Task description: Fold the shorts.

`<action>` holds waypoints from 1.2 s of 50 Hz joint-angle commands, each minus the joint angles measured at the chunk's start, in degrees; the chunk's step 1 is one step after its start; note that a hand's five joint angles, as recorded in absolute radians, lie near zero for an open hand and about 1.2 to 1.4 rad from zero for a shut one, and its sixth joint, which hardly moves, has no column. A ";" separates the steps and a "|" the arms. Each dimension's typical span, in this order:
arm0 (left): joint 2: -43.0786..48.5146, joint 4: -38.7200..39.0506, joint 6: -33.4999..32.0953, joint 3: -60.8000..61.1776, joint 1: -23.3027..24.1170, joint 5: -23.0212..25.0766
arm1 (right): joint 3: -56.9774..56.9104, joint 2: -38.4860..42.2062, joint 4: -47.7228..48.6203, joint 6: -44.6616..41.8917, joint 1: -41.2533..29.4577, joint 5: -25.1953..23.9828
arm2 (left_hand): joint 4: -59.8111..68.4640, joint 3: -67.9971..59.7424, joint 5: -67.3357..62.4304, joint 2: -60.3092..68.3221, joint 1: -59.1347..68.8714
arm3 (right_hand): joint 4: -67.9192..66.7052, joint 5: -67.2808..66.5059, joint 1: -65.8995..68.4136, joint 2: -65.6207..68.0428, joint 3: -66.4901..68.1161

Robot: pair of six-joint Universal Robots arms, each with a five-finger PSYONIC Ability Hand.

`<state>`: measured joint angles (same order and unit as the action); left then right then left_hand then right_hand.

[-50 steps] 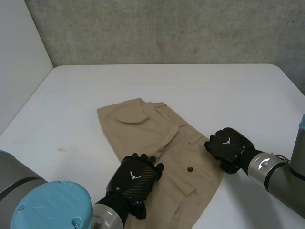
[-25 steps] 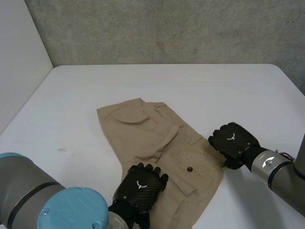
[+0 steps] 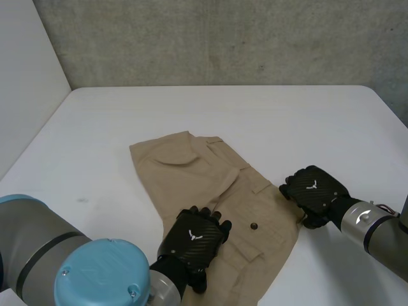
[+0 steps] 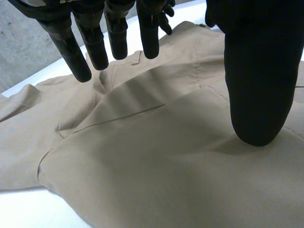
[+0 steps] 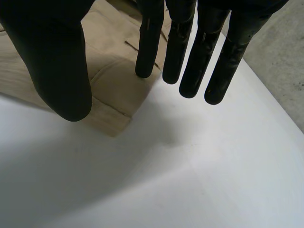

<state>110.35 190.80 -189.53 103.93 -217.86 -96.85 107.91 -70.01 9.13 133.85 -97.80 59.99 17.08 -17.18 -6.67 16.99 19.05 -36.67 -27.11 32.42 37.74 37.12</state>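
Note:
Tan shorts [image 3: 204, 182] lie flat on the white table [image 3: 306, 121], folded lengthwise and slanting from far left to near right. My left hand [image 3: 193, 237] rests over the near left edge of the shorts, by the cargo pocket with a dark button [image 3: 254, 225]. In the left wrist view its fingers [image 4: 118, 33] are straight above the cloth [image 4: 142, 161] and grip nothing. My right hand [image 3: 314, 190] is at the right edge of the shorts. Its straight fingers [image 5: 190, 52] and thumb hover over a corner of the shorts [image 5: 111, 76] and the bare table [image 5: 213, 180], holding nothing.
The table ends at a grey wall [image 3: 223, 38] at the back and a white side wall [image 3: 25, 83] at the left. Bare table surface shows left, right and behind the shorts.
My right hand has straightened its fingers and moved slightly, still at the shorts' right edge. My left arm has shifted right, its hand still over the shorts' near edge.

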 commanded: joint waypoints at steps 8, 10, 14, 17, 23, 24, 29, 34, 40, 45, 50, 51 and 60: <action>3.56 0.27 -0.23 -3.47 0.07 0.09 | -0.07 1.54 1.41 -0.17 -0.37 0.13 | 2.38 -2.29 -2.80 2.47 0.42 | -11.58 -11.14 15.83 10.51 11.14; 4.35 0.27 -0.32 -4.00 0.07 0.09 | -0.07 1.81 1.68 -0.17 -0.37 0.13 | 2.38 -2.29 -2.80 2.47 0.42 | -14.78 -14.34 19.03 13.71 14.34; 5.32 0.18 -0.32 -4.79 0.07 0.09 | -0.24 2.07 1.68 -0.17 -0.37 0.04 | 2.55 -2.45 -2.96 2.64 0.59 | -32.74 -32.30 36.99 31.67 32.29; 5.58 0.18 -0.32 -5.14 0.16 0.09 | -0.25 1.90 1.68 -0.17 -0.55 -0.05 | 2.55 -2.45 -2.96 2.64 0.59 | -43.31 -42.87 47.57 42.25 42.87; 7.07 0.27 -0.41 -6.55 0.16 0.17 | 0.02 2.07 1.59 -0.17 -0.55 -0.83 | 5.07 -4.97 -5.48 5.16 3.11 | -43.33 -42.89 47.58 42.26 42.88; 7.34 0.27 -0.41 -6.72 0.16 0.17 | 0.19 2.16 1.59 -0.17 -0.55 -1.19 | 5.57 -5.48 -5.99 5.66 3.61 | -43.33 -42.89 47.58 42.26 42.88; 8.39 0.27 -0.41 -8.04 0.25 0.26 | 0.28 1.98 1.50 0.01 -0.55 -1.80 | 12.78 -12.68 -13.19 12.87 10.82 | -43.33 -42.89 47.58 42.26 42.88; 9.71 0.27 -0.49 -9.27 0.25 0.35 | 0.19 1.28 1.24 0.71 -0.46 -1.28 | 30.10 -30.00 -30.51 30.19 28.13 | -43.33 -42.89 47.58 42.26 42.88; 8.93 0.18 -0.58 -9.45 -0.02 0.18 | 0.28 -3.80 0.01 1.32 -0.11 -0.49 | 62.92 -62.82 -63.33 63.01 60.95 | -43.33 -42.89 47.58 42.26 42.88; 2.18 0.01 -0.58 -8.14 -0.54 -0.17 | -0.42 -9.00 -3.50 4.92 0.07 -0.49 | 62.92 -62.82 -63.33 63.01 60.95 | -43.33 -42.89 47.58 42.26 42.88; -9.16 0.01 -0.67 -5.76 -2.12 -0.35 | -3.14 -16.46 -8.95 8.44 -0.02 -0.05 | 62.92 -62.82 -63.33 63.01 60.95 | -43.33 -42.89 47.58 42.26 42.88; -11.36 -0.17 -0.58 -5.58 -2.47 -0.35 | -3.75 -17.78 -9.82 8.97 -0.02 0.04 | 62.92 -62.82 -63.33 63.01 60.95 | -43.33 -42.89 47.58 42.26 42.88; -34.03 0.18 2.04 -8.21 -8.01 -0.35 | -17.37 -31.14 -17.39 18.72 -0.11 3.03 | 62.92 -62.82 -63.33 63.01 60.95 | -43.33 -42.89 47.58 42.26 42.88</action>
<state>89.12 190.73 -189.56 98.03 -222.73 -97.15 99.65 -94.23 -4.08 145.91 -97.90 60.91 68.40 -68.08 -54.64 68.49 65.60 -68.25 -56.20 53.04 66.50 67.42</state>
